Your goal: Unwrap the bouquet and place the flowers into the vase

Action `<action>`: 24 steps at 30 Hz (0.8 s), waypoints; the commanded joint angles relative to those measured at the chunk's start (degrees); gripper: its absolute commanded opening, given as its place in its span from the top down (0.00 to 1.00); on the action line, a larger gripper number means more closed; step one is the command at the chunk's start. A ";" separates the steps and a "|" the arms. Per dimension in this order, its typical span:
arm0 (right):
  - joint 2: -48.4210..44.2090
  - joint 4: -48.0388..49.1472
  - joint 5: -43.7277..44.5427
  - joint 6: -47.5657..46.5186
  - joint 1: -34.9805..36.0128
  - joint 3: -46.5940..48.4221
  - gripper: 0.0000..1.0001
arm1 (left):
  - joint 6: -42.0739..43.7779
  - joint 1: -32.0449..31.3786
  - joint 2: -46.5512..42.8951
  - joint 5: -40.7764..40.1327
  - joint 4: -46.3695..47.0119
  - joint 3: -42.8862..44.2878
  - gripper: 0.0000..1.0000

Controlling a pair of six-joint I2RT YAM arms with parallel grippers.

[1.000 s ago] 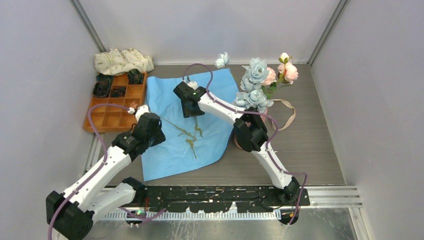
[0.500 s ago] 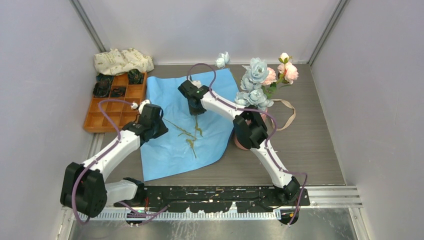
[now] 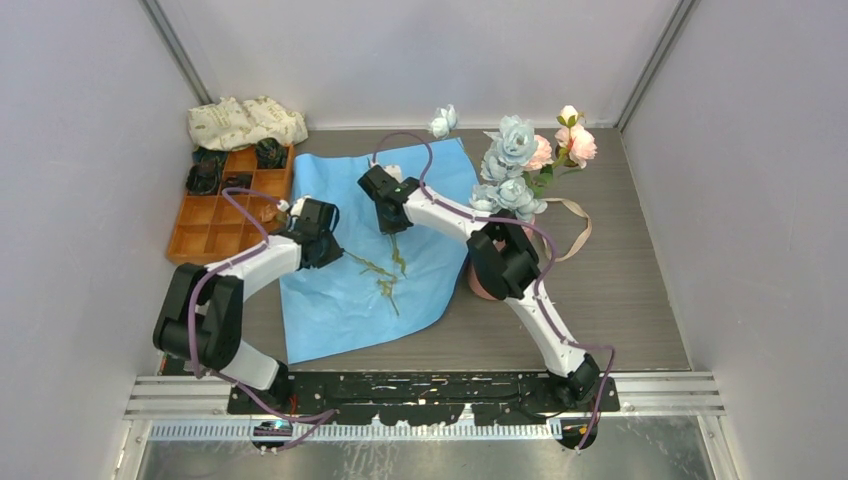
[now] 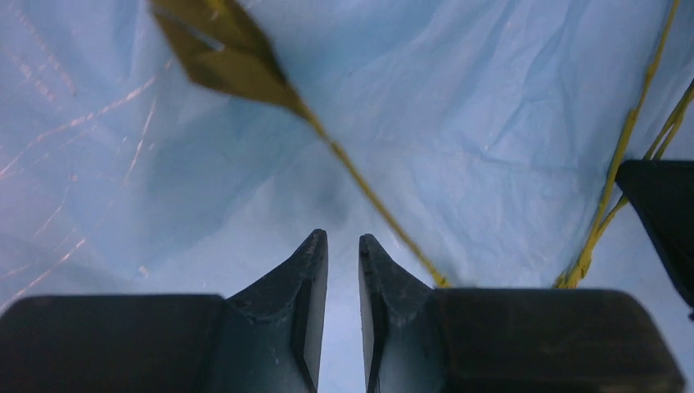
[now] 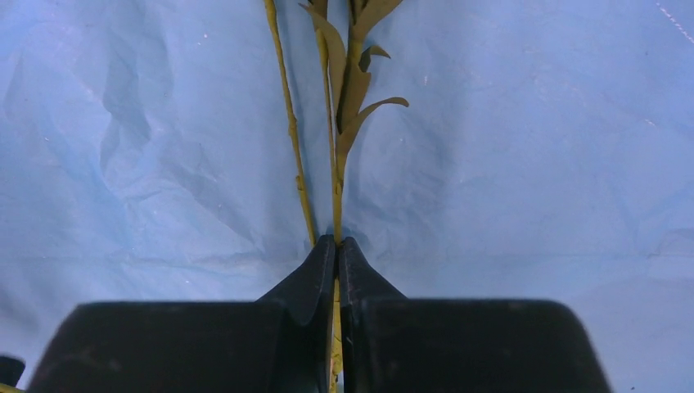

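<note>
Now | right gripper (image 5: 337, 246) pinched shut on thin olive sprig (image 5: 337, 147) lying on blue paper (image 3: 330, 310) | left gripper (image 4: 343, 246) narrowly parted, empty | flowers (image 3: 515, 165) stand in vase (image 3: 474, 290), far right | sprig likely light, wiry, slippery: hold yours low on the stem.

I work inside a small booth. Plain pale lilac-grey panels close it in: a back wall (image 3: 420, 50) ahead of me, a left wall (image 3: 80, 150) and a right wall (image 3: 760, 150) slanting outward toward the near side. Slim metal posts mark the two far corners, one on the left (image 3: 172, 45) and one on the right (image 3: 655, 60). The table top (image 3: 620, 290) under me is grey with a fine wood grain running across. Along its near edge lies a ribbed aluminium rail (image 3: 670, 385), and below that a brushed metal strip (image 3: 450, 460). The light is even and soft, and shadows stay faint.
</note>
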 commanded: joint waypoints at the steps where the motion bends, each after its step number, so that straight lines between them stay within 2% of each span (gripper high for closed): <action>1: -6.89 2.53 -1.82 -0.54 0.17 -4.90 0.94 | 0.71 0.31 3.52 0.15 5.35 4.57 0.79; 7: -12.36 5.48 -2.58 -0.81 1.31 -11.04 0.95 | 0.49 0.15 4.77 5.08 8.54 4.00 0.84; 14: -14.47 6.08 -4.14 -0.83 3.51 -10.80 0.95 | 0.74 -1.04 2.80 9.46 12.01 2.25 0.84; 24: -17.54 7.78 -7.91 0.85 6.30 -14.90 0.95 | 0.38 -2.86 10.39 14.44 16.56 2.91 0.85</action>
